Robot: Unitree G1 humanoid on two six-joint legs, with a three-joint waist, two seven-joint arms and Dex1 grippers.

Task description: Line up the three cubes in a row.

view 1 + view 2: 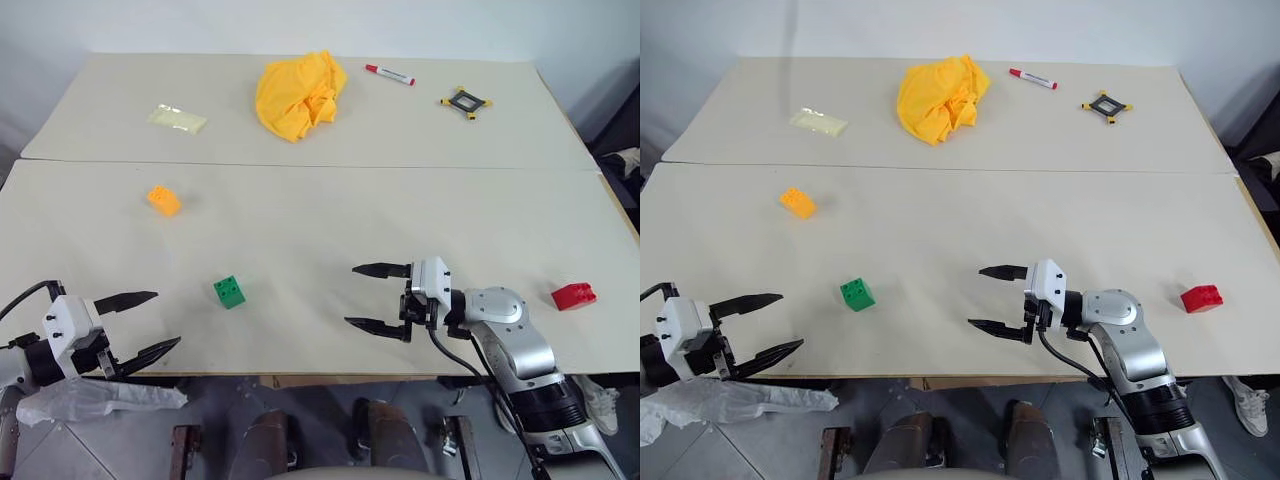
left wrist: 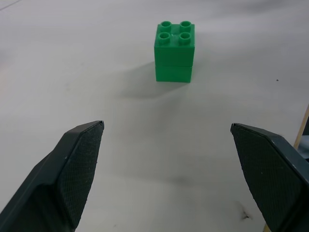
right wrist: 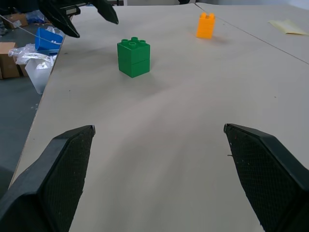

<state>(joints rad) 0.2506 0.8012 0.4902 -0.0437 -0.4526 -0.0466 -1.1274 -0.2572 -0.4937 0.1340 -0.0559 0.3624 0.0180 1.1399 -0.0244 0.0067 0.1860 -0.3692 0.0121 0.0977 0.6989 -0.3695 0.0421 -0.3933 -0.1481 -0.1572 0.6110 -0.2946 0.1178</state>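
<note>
Cubes: orange cube (image 1: 164,200) far left, green cube (image 1: 229,291) near centre, red cube (image 1: 574,295) near right; we judge them light, rigid; pinch flat sides.
Claws: left gripper (image 1: 146,321), right gripper (image 1: 378,297) both released, empty.

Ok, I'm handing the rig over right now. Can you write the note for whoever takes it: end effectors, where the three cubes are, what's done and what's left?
Left end effector: open, empty, at the table's near left edge, pointing toward the green cube.
Right end effector: open, empty, over the near centre of the table, pointing left.
Cubes: green cube near the front, between the two end effectors; orange-yellow cube farther back on the left; red cube near the right edge, beyond the right arm.
Done: nothing lined up yet; the three cubes lie scattered and apart.
Left: bring all three into one row. Green looks the easiest first pick for the left end effector.
</note>
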